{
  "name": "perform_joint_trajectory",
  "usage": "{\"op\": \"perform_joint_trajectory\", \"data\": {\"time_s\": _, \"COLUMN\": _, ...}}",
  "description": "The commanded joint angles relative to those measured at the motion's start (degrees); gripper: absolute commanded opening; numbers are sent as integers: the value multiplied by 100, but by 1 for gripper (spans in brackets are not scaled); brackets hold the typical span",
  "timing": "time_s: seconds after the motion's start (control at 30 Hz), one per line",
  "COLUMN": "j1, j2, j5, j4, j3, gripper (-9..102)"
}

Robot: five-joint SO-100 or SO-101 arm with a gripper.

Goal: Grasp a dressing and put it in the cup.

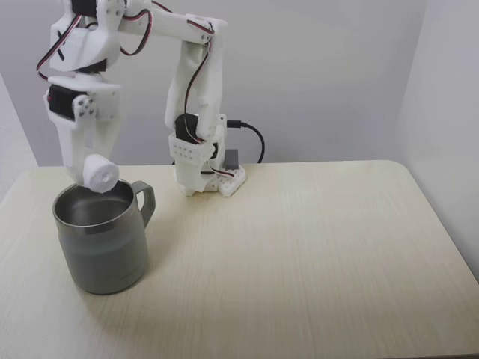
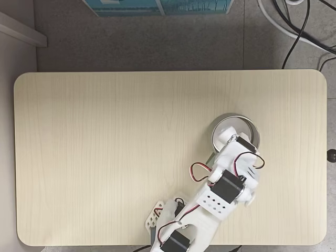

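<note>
Gripping the small white soft cylindrical roll of dressing [image 1: 100,173], the white plastic gripper [image 1: 91,176] hangs just above the grey-green metal mug's [image 1: 101,254] steel rim.

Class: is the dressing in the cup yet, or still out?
Out: the end effector holds the dressing just above the cup rim.

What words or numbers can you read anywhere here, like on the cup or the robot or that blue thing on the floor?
There is no text that can be read.
Cup: plain grey-green side, no label.
Dressing: plain white, held in the gripper over the cup.
Robot arm: white parts and black motors, no readable marks.
Blue box beyond the table: some white marks on it, too small and cut off to read.
</note>
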Motion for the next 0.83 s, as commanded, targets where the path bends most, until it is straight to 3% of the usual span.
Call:
{"op": "perform_joint_trajectory", "data": {"time_s": 0.0, "j1": 79, "j2": -132, "j5": 53, "j4": -158, "j3": -114, "gripper": 13}}
{"op": "perform_joint_trajectory", "data": {"time_s": 0.13, "j1": 105, "j2": -308, "j5": 62, "j4": -229, "j3": -132, "gripper": 22}}
{"op": "perform_joint_trajectory", "data": {"time_s": 0.8, "j1": 352, "j2": 387, "j5": -62, "j4": -492, "j3": 158, "gripper": 22}}
